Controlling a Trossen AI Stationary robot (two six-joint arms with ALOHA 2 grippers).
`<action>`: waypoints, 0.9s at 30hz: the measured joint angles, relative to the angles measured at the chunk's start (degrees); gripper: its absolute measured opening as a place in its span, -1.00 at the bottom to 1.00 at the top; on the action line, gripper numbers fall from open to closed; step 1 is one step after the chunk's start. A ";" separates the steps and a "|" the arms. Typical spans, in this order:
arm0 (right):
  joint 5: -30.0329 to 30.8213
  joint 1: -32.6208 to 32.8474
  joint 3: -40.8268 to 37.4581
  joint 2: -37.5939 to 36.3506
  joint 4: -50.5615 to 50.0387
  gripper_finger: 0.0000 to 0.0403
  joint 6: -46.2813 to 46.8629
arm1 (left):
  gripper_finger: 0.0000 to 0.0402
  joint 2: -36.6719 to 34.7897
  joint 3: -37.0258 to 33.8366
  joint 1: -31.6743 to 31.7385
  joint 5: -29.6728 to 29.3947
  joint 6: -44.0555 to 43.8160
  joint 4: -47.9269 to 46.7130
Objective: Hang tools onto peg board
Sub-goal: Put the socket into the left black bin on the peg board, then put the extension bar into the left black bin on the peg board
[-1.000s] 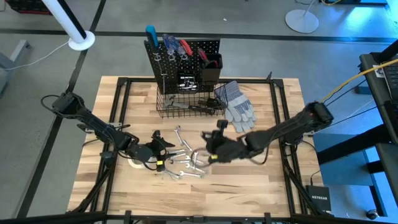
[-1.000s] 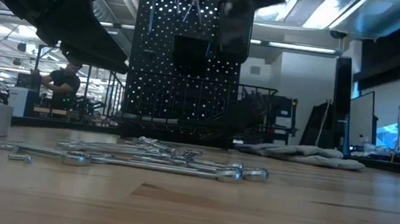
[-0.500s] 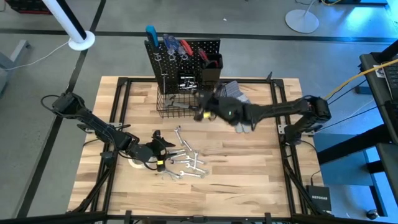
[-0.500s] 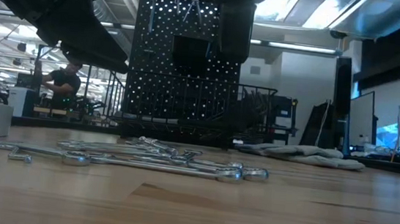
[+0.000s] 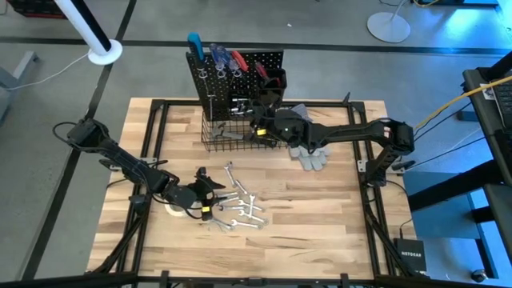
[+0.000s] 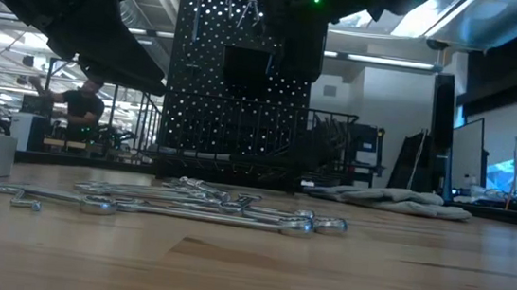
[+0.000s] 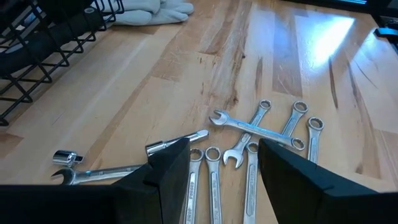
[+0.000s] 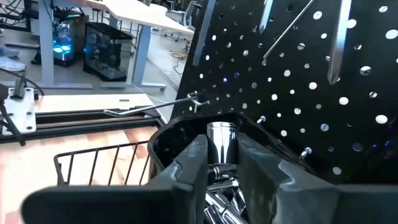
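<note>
grey concrete floor, white lamp base, desks, person behind

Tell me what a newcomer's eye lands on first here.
The black peg board stands at the table's far edge, screwdrivers hung along its top. The right pincer holds a silver socket over a black bin on the board. A heap of silver wrenches lies mid-table by the open left pincer.

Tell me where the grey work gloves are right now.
In the high view the grey work gloves lie on the table's far right part, just right of the wire basket, partly under the right arm.
</note>
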 joint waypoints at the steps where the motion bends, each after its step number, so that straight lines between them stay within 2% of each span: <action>1: 0.01 0.00 0.00 0.00 0.00 -0.57 0.00 | -0.09 0.00 0.00 -0.02 0.00 0.00 0.08; 8: 3.08 0.09 0.00 -0.02 -0.18 -0.15 -0.01 | -0.09 0.00 0.00 0.00 0.00 -0.21 0.05; 12: 3.18 1.30 0.00 -1.47 -4.05 0.02 -0.11 | -0.09 0.00 0.00 -0.02 0.00 -0.36 0.07; 17: 2.60 6.01 0.00 -7.22 -13.72 0.08 -0.24 | -0.09 0.00 0.00 0.00 0.00 -0.39 0.05; 21: 1.09 12.55 0.00 -12.51 -26.95 0.08 1.77 | -0.09 0.00 0.00 0.00 0.00 -0.39 0.07; 25: -3.95 20.16 -0.16 -16.06 -41.19 0.07 8.49 | -0.09 -0.01 0.00 -0.01 0.00 -0.42 0.05; 27: -6.33 24.27 -1.56 -16.62 -44.93 0.07 12.34 | -0.09 -0.02 0.00 0.00 0.01 -0.42 0.08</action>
